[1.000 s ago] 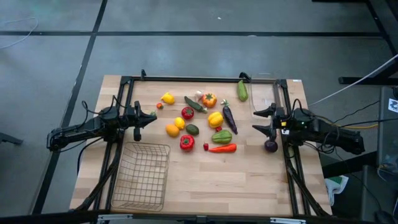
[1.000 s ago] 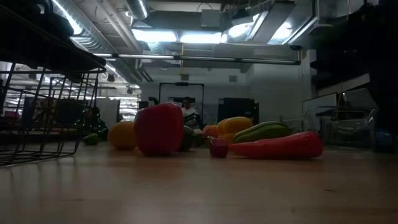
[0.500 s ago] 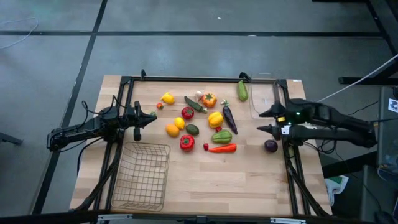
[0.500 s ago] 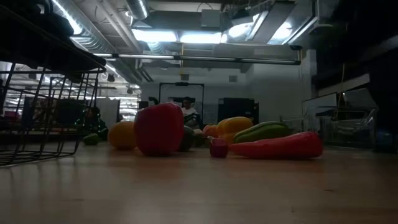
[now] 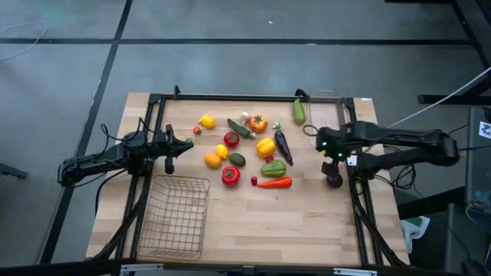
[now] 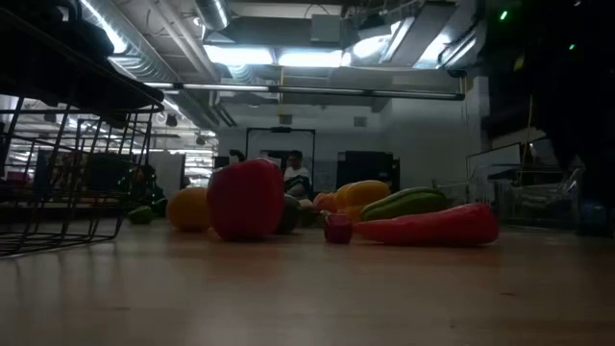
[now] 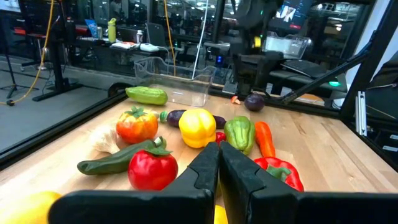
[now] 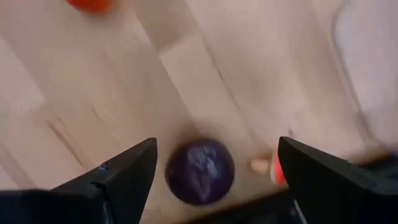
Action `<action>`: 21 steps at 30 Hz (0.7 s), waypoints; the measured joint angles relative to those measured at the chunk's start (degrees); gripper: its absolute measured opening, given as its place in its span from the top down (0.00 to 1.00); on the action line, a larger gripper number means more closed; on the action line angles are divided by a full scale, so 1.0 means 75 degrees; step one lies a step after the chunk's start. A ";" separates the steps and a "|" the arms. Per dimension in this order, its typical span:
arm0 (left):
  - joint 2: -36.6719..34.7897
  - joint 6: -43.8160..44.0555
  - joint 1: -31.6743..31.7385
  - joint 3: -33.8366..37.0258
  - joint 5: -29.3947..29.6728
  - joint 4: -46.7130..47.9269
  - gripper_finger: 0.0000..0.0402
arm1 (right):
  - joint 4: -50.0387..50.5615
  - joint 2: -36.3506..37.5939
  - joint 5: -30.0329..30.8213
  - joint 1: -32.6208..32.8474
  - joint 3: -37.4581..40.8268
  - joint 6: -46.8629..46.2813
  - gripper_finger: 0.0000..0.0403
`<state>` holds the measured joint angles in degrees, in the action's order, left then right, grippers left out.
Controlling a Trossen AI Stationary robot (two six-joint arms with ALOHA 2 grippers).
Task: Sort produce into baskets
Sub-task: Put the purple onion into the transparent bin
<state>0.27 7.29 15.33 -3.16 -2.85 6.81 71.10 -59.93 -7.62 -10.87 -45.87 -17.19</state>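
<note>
The produce [image 5: 253,149] lies loose on the middle of the wooden table: red, yellow and orange peppers, green cucumbers, a dark eggplant [image 5: 283,146] and a red carrot [image 5: 275,182]. A round purple piece [image 5: 334,181] rests alone on the table near the right edge. My right gripper [image 8: 216,142] is open and points down over this piece [image 8: 200,171], with one finger on either side and not touching it. My left gripper [image 7: 219,163] is shut and empty at the table's left [image 5: 184,146]. The wire-mesh basket [image 5: 175,218] stands at the near left, and the clear plastic bin [image 7: 177,81] at the far right.
A black frame [image 5: 245,98] runs along the table's far, left and right sides. A green cucumber [image 5: 298,111] lies beside the clear bin. A tiny red piece [image 8: 277,169] lies next to the purple piece. Bare wood lies along the near edge [image 5: 284,230].
My right gripper has tipped from level to pointing down and has come over the round purple piece, staying open. The produce and my left arm have kept still.
</note>
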 joint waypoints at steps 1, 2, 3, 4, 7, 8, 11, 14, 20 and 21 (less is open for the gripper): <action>0.0001 0.0002 -0.0003 -0.0002 0.0000 0.0003 0.97 | 0.0067 -0.0253 0.0000 0.0000 0.0000 -0.0051 0.18; 0.0000 0.0002 -0.0002 0.0000 0.0000 0.0001 0.97 | 0.0120 -0.0468 0.0002 0.0000 0.0000 -0.0064 0.18; 0.0001 0.0002 -0.0002 -0.0001 0.0000 0.0002 0.97 | 0.0186 -0.0675 0.0003 0.0000 0.0000 -0.0068 0.18; 0.0001 0.0001 -0.0001 0.0000 0.0000 0.0003 0.97 | 0.0257 -0.0859 0.0000 0.0000 0.0000 -0.0074 0.18; 0.0003 0.0003 -0.0003 -0.0002 0.0000 0.0002 0.97 | 0.0344 -0.1318 -0.0008 0.0000 -0.0003 -0.0076 0.18; 0.0001 0.0003 0.0000 -0.0002 0.0000 0.0000 0.97 | 0.0376 -0.1444 -0.0060 0.0000 -0.0003 -0.0078 0.18; 0.0002 0.0072 -0.0001 0.0000 0.0000 0.0003 0.97 | 0.0396 -0.1667 -0.0313 -0.0001 -0.0003 -0.0081 0.18; 0.0000 0.0153 -0.0002 -0.0001 0.0002 0.0003 0.97 | 0.0472 -0.1747 -0.0585 0.0000 -0.0003 -0.0139 0.18; 0.0001 0.0175 -0.0002 0.0000 0.0003 0.0003 0.97 | 0.0517 -0.1739 -0.0621 0.0004 0.0073 -0.0714 0.18; 0.0000 0.0178 0.0000 -0.0003 0.0003 0.0003 0.97 | 0.0509 -0.1738 -0.0679 0.0006 0.0073 -0.0727 0.18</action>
<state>0.27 8.62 15.33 -3.18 -2.83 6.83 74.91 -72.97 -12.71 -10.83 -45.32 -22.64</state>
